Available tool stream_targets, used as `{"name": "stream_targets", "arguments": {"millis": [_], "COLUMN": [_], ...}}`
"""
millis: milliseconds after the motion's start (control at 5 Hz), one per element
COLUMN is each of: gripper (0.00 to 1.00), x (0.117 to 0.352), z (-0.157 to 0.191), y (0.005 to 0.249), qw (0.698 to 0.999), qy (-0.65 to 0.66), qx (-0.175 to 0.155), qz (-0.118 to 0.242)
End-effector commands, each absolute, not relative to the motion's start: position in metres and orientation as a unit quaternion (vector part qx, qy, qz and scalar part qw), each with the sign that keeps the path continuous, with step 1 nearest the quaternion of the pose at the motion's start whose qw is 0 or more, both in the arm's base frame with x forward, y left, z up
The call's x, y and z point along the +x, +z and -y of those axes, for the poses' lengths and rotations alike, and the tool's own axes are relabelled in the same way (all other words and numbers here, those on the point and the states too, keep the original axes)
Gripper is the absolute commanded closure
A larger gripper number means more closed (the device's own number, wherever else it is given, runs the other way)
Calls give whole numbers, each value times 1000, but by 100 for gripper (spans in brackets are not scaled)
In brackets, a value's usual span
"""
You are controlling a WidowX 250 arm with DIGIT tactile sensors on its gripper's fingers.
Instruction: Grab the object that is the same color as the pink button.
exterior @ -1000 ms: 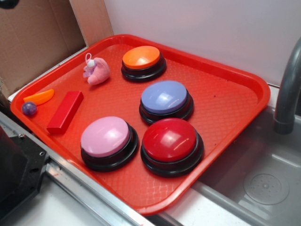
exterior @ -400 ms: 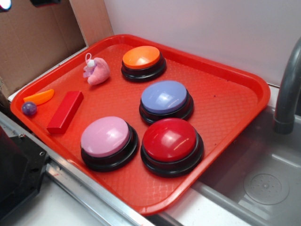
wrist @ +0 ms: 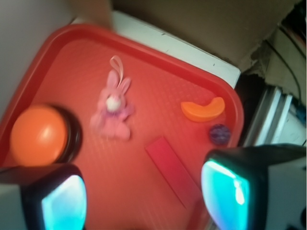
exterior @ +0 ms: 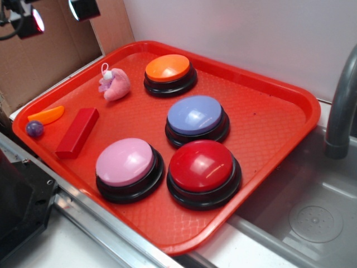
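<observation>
The object, a small fuzzy pink plush bunny (exterior: pixel 115 84) (wrist: pixel 113 111) with a white loop and a pale bead, lies near the far left corner of the red tray (exterior: pixel 268 111). The pink button (exterior: pixel 125 163), light pink dome on a black base, stands at the tray's front. My gripper (exterior: pixel 56 15) (wrist: pixel 144 196) hangs high over the tray's back left corner, well above and left of the bunny. It is open with nothing between its fingers. In the wrist view the bunny lies ahead of the fingers.
On the tray also stand an orange button (exterior: pixel 168 68), a lavender-blue button (exterior: pixel 195 115) and a red button (exterior: pixel 202 166). A red block (exterior: pixel 77 132), an orange slice (exterior: pixel 47 115) and a purple ball (exterior: pixel 34 129) lie at the left. A sink (exterior: pixel 312 218) and faucet (exterior: pixel 341 106) are at the right.
My gripper has come down into the exterior view at the top left, moving right toward the tray. Everything on the tray is where it was.
</observation>
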State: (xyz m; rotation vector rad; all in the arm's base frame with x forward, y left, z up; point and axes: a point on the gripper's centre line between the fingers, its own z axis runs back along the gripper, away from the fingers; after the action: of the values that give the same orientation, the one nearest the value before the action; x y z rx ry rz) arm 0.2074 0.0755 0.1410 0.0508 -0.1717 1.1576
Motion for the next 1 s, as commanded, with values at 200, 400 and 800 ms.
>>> {"name": "stream_targets", "arguments": {"millis": [200,400,800], "gripper": [0,0,0], "x": [233,241,248], "z": [-125,-132,-127], "y": [85,65,40], "qw": [735,735,746], "qy": [659,658,654], "qx": [60,63,41], "qz": [149,148,116]}}
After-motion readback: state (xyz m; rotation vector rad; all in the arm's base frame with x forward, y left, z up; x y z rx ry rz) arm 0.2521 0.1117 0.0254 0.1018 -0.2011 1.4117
